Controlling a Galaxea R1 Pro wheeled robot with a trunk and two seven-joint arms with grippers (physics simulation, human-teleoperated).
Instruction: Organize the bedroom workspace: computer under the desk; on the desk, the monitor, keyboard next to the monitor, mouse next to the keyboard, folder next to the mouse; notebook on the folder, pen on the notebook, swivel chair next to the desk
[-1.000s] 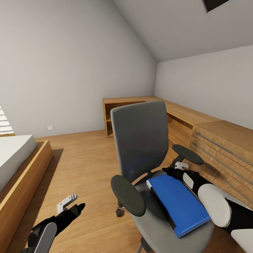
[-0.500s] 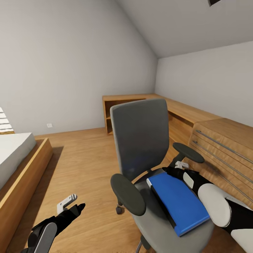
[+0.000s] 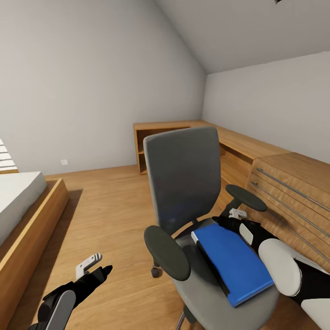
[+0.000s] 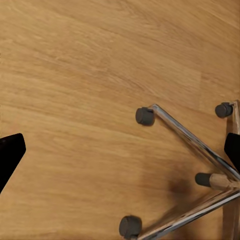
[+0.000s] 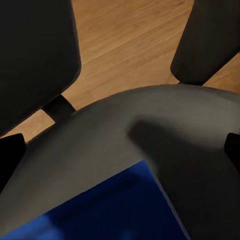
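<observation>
On the chair point(image 3: 183, 183) seat lies the folder point(image 3: 233, 261) (bright blue), reaching the seat's front edge. Right gripper point(image 5: 120, 145) hovers spread beside the folder's back corner; left gripper point(image 4: 120, 145) hangs spread over floor point(image 3: 114, 206).

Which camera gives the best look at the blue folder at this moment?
The head view: the whole folder lies flat on the chair seat, with the right gripper at its far edge. The right wrist view catches one blue corner on the seat. The left wrist view looks at floor and chair base.

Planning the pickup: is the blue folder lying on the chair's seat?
Yes, the blue folder lies flat on the grey seat of the swivel chair.
</observation>
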